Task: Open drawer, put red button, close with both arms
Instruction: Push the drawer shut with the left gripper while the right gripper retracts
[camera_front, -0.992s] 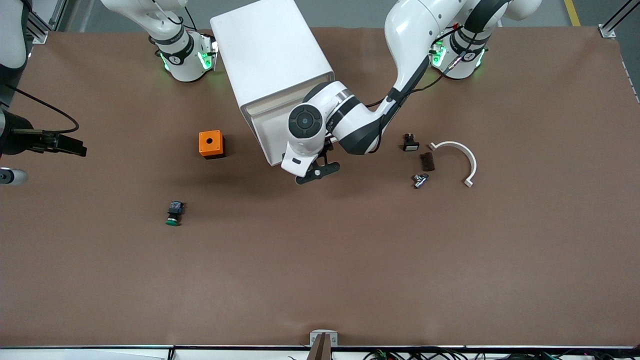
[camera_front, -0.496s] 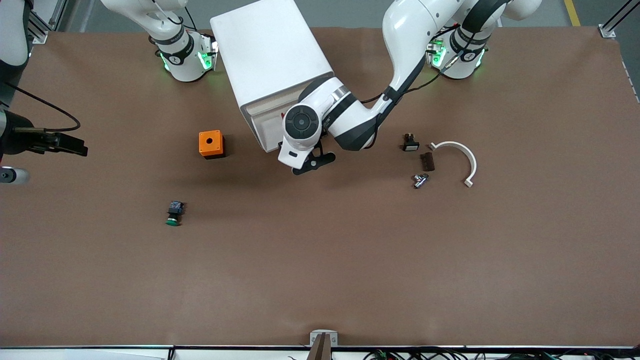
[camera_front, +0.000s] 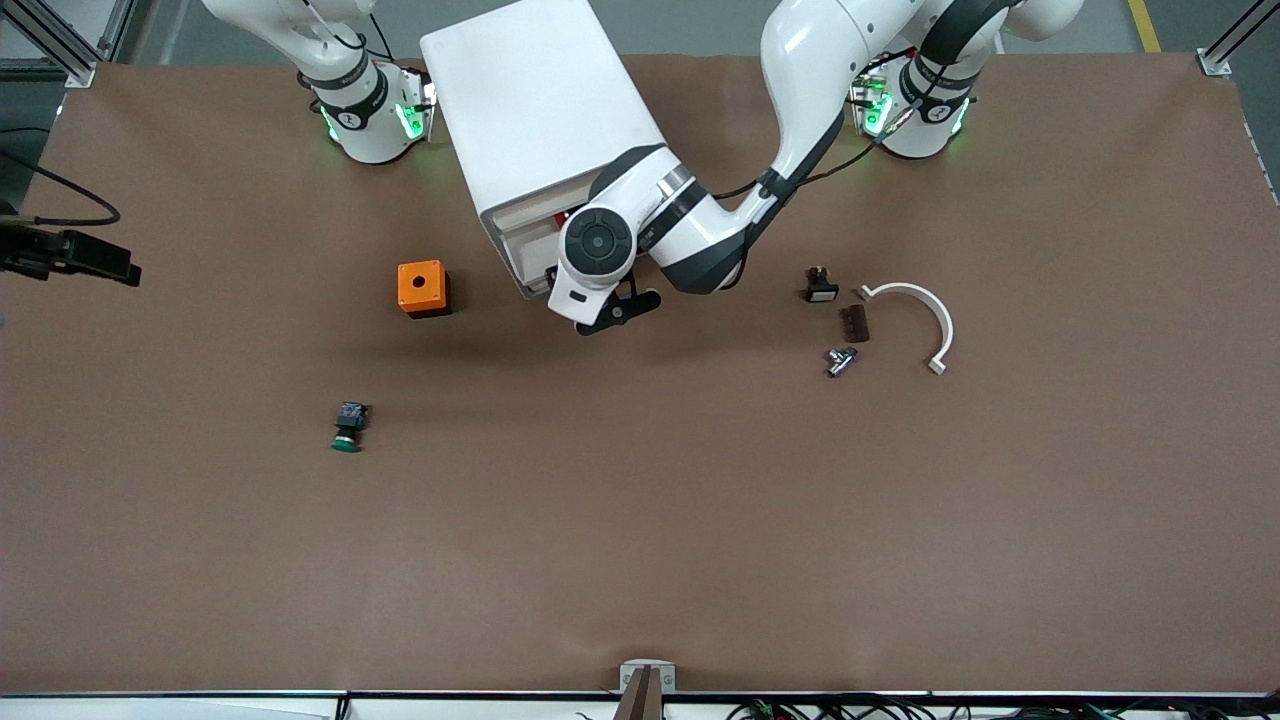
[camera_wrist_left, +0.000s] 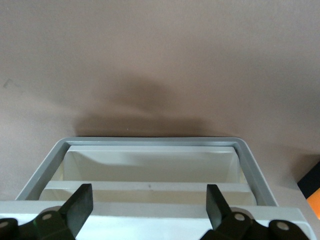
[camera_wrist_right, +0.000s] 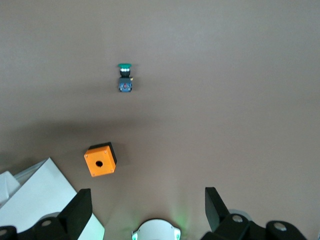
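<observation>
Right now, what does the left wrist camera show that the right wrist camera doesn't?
Only the left wrist view shows the inside of the open drawer, pale and bare where visible, with the left pincer open above it. Only the right wrist view shows the green button lying on the table, a robot base with a green light, and the right pincer, open. Both show the brown table, the orange box (just a sliver at the left wrist view's edge) and the white cabinet.

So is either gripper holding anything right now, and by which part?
Nothing is held. The left gripper is open over the drawer; the right gripper is open over the table.
</observation>
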